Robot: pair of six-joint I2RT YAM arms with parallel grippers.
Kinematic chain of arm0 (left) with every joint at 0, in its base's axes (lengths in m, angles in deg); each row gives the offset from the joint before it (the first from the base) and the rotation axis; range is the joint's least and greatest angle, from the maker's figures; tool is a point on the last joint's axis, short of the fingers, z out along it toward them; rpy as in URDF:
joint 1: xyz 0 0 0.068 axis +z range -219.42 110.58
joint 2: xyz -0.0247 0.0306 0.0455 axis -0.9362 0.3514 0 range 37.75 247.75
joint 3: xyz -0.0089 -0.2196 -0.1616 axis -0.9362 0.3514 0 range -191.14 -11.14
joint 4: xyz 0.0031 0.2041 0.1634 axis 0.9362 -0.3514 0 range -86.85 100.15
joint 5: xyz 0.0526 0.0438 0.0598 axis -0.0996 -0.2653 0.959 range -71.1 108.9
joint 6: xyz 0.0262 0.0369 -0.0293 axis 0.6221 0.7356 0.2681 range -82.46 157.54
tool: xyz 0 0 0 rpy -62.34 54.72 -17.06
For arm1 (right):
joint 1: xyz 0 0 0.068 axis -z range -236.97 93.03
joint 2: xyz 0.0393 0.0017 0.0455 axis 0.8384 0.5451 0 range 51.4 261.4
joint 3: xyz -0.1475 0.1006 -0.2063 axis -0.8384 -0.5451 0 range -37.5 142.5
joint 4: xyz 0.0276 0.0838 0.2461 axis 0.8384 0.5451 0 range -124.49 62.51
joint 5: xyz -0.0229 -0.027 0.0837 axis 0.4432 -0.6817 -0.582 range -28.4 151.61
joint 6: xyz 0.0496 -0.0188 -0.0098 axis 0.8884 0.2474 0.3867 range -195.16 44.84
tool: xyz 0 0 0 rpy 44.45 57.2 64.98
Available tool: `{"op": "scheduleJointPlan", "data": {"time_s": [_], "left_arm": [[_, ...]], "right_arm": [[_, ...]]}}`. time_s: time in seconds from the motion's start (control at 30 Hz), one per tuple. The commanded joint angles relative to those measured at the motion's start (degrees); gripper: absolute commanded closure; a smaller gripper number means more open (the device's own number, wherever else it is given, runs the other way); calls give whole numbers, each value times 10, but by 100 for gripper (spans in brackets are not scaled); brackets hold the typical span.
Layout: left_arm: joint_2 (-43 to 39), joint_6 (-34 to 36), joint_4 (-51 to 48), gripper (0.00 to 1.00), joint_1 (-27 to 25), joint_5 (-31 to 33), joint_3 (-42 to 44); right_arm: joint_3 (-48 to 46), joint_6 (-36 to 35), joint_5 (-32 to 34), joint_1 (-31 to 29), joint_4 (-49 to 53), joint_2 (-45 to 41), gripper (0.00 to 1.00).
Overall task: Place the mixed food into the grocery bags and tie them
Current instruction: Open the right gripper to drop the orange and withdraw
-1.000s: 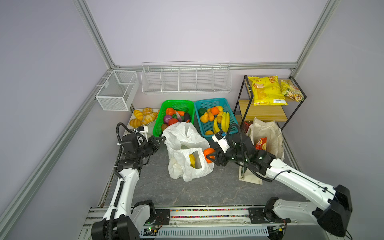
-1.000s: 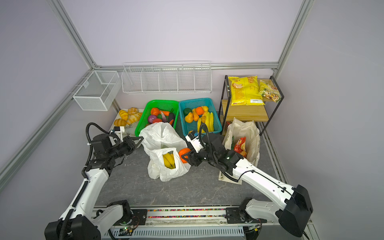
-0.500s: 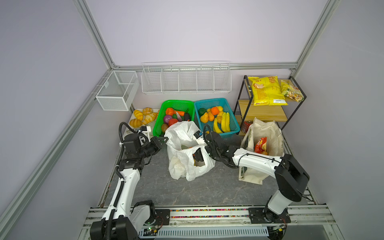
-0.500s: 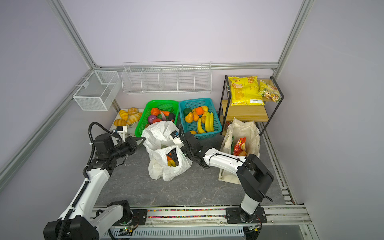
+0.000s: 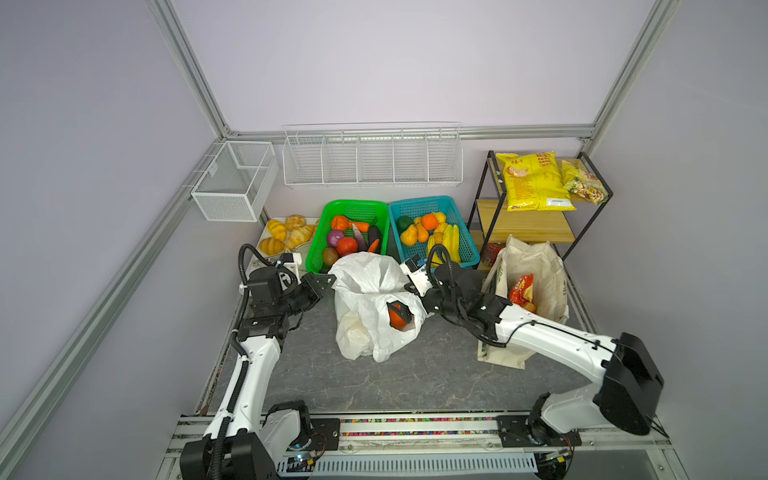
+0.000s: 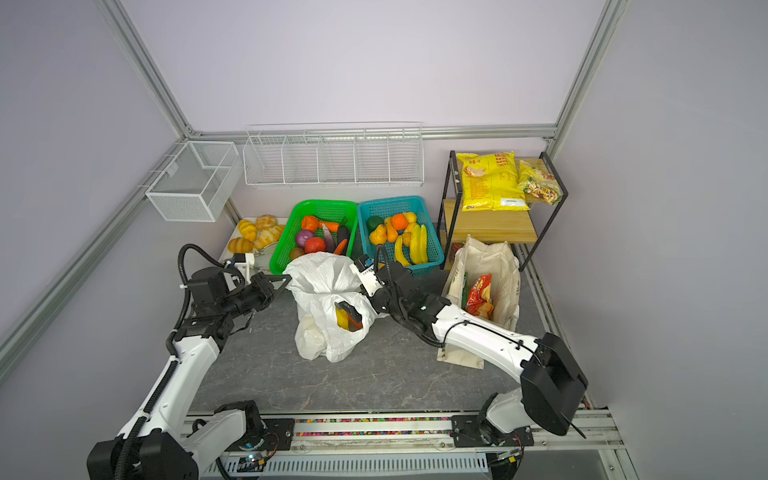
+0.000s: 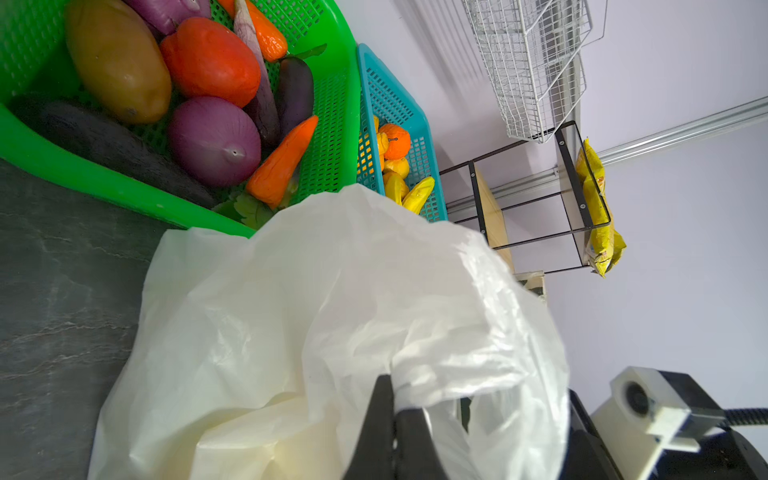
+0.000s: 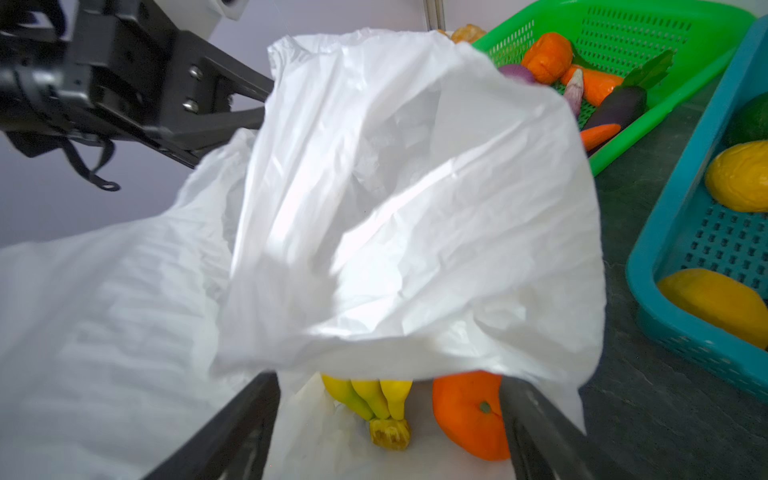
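bright even light; soft blurred wrist foregrounds

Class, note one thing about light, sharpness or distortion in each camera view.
Both top views: even light, faint shadows, frame rails splaying outward; left wrist view: green basket crisp, white bag softer; right wrist view: bag smeared, orange sharper.

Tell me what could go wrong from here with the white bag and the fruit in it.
1. The white plastic bag drapes over the open right gripper inside its mouth; pulling out may snag the film and drag the bag over.
2. The orange toy fruit lies against one finger near the mouth, so it might roll out.
3. The shut left gripper pinches the bag's edge; a slip would likely collapse the opening.
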Motion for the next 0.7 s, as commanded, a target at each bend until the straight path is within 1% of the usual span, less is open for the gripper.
{"op": "scheduleJointPlan", "data": {"time_s": [0.0,0.13,0.27,0.4,0.43,0.47,0.53,0.6,0.67], "left_arm": [[7,12,-6,100,3,16,-28],[21,8,-8,100,12,12,-37],[28,9,-9,100,20,9,-41],[30,10,-6,100,20,1,-39],[29,12,-10,100,22,-2,-42],[27,16,-17,100,23,-4,-45],[22,25,-33,100,29,-4,-56],[15,36,-51,100,34,6,-65],[9,37,-56,100,39,17,-70]], "right_arm": [[-23,-32,-11,13,35,-54,14],[-36,-36,-27,37,40,-108,15],[-38,-14,-10,74,38,-146,15],[-26,-9,-39,83,33,-130,15],[-22,-2,-36,83,33,-124,16],[-20,6,-23,83,34,-119,16],[-19,19,29,84,34,-117,16],[-14,22,112,87,43,-116,15],[-3,13,171,95,52,-102,14]]}}
